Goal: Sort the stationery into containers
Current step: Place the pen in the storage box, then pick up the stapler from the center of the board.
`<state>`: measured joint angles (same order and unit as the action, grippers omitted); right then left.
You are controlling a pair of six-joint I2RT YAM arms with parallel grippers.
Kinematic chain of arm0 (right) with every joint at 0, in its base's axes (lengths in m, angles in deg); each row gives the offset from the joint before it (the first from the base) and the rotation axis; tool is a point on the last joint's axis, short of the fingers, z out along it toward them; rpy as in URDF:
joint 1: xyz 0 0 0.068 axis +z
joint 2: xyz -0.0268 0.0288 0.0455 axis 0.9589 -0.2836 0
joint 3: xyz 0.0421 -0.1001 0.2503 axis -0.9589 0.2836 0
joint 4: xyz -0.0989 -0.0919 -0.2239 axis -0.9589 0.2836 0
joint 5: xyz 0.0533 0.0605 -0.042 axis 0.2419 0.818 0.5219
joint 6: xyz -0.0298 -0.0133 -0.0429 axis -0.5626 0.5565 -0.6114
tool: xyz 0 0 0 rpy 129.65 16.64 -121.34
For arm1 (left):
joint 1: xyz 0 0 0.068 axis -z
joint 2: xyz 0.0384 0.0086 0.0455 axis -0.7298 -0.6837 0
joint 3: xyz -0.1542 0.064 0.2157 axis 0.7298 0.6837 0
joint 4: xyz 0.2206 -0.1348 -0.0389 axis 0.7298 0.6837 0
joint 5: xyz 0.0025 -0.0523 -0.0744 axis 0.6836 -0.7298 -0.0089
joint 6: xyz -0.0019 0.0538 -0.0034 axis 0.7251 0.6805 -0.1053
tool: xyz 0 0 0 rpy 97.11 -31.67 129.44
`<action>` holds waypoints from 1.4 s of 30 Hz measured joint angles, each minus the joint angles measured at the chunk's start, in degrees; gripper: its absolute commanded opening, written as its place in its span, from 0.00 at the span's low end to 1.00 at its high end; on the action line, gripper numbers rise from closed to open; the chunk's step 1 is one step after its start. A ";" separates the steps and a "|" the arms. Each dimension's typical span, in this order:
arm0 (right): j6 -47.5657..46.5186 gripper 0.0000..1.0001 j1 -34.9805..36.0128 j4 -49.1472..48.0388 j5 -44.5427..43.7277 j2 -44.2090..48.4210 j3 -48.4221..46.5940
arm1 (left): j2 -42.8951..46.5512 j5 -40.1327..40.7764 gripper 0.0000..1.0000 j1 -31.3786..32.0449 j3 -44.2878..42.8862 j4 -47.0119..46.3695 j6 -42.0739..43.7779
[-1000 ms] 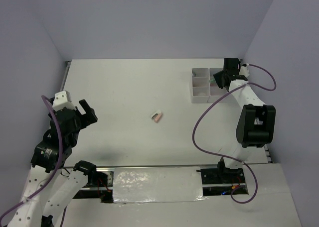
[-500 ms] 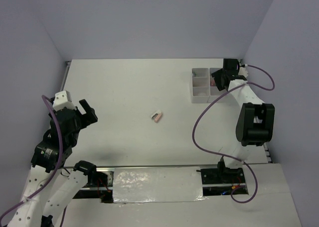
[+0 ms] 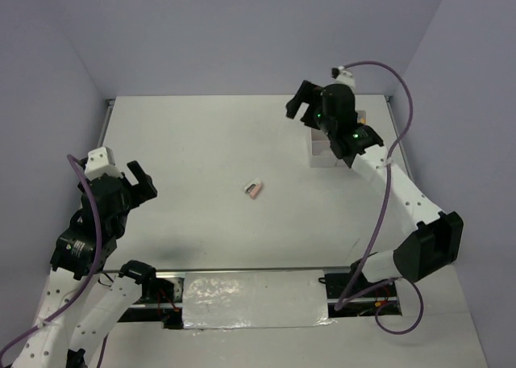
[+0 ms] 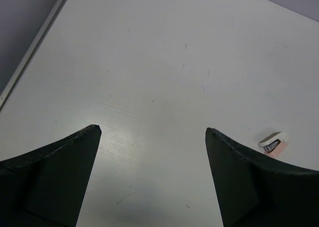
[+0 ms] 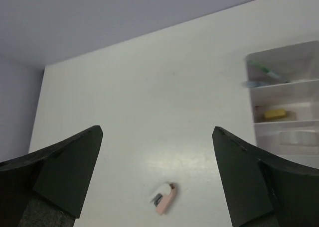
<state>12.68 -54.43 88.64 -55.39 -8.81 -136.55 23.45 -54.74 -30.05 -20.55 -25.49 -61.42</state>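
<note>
The translucent white plastic compartment box (image 5: 253, 102) sits at the far right of the white table (image 3: 201, 142), and in the top view the right arm covers most of it. The right wrist view shows thin teal pens (image 5: 265, 75) in the box's far compartment and a yellow-tan block (image 5: 274, 114) in the compartment next to it. The right gripper (image 3: 300, 112) hangs above the table just left of the box, fingers spread wide and holding nothing. A small pink-and-white stationery piece (image 3: 253, 190) lies alone on the table well to the left of the box and nearer the arm bases, and the left gripper (image 3: 145, 182), also spread wide and empty, is farther left again.
</note>
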 measured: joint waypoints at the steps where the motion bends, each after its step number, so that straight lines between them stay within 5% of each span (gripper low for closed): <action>1: -1.77 1.00 2.64 0.35 0.17 0.39 -0.22 | 0.00 0.20 0.99 0.00 0.00 0.00 -0.02; 8: -6.45 1.00 15.78 7.61 0.81 -1.16 2.73 | -0.63 0.59 0.99 0.00 0.00 0.02 -0.07; 16: 6.19 1.00 27.12 12.37 -8.81 -6.36 8.20 | -2.62 0.42 0.99 0.00 0.02 -0.02 0.00; 23: 14.86 1.00 29.33 17.11 -13.57 -13.38 6.34 | -5.97 -5.27 0.99 0.00 0.61 -1.73 1.95; 30: 21.77 1.00 29.97 18.29 -15.28 -13.20 6.01 | -19.34 -15.54 0.99 0.15 1.01 -4.22 4.70; 35: 24.44 1.00 29.88 15.82 -15.06 -12.46 8.44 | -20.83 -23.89 0.96 0.15 2.01 -6.67 4.59; 42: 30.45 1.00 29.90 17.86 -14.86 -21.16 2.58 | -19.04 -24.52 0.98 -0.96 2.29 -7.32 4.44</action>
<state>43.13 -24.53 106.50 -70.25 -29.97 -133.97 4.42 -79.27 -31.01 -18.26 -32.81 -56.98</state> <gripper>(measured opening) 0.997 0.975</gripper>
